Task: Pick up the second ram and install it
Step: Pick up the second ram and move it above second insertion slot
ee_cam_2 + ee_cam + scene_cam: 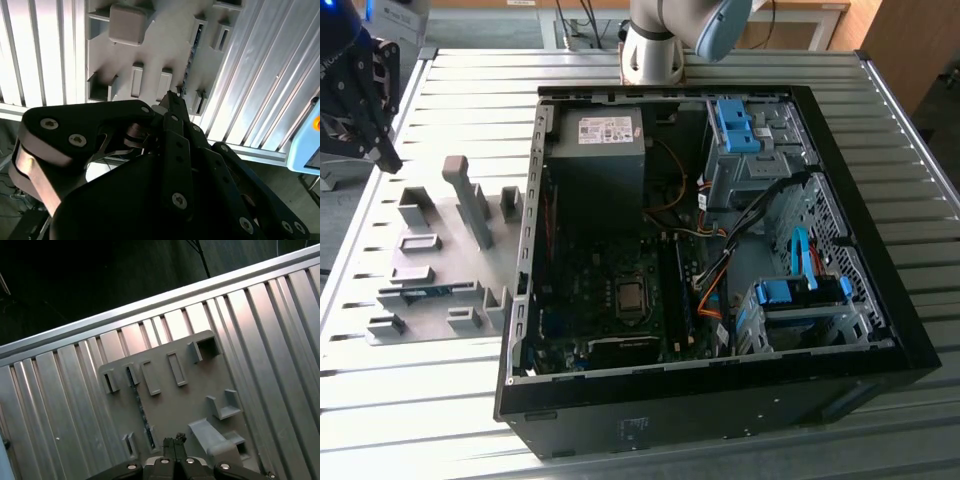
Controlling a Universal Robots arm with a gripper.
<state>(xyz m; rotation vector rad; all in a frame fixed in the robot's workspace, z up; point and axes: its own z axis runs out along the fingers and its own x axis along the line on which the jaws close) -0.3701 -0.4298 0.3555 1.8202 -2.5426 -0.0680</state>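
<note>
Ribs of bright metal are running across the surface (420,400), and a grey fixture tray (445,225) is lying on it at the left of the exterior view, just beside an open computer case (670,420).

The end effector (388,158) is hanging in the upper left of that frame, above the far corner of the tray and apart from it; the frame edge is cutting off part of its body. In both wrist views its fingertips (170,442) are pressing together into one narrow point with nothing between them – it is gripping nothing.

The second ram (415,292) is sitting in a slot in the lower part of the tray as the exterior view frames it, showing as a thin bluish strip between the grey blocks. In the second wrist view the stick (190,60) is standing on edge, so only a dark sliver with a few blue glints is showing and the chips are hard to make out. In the first wrist view it (140,407) is reading as a thin dark line across the tray, with the end effector (174,441) hovering near one end of it.

Inside the case the motherboard (590,300) is lying largely in shadow – its memory slots are too dark to tell apart. The dark linkage of the end effector (172,97) is hiding much of the second wrist view.
</note>
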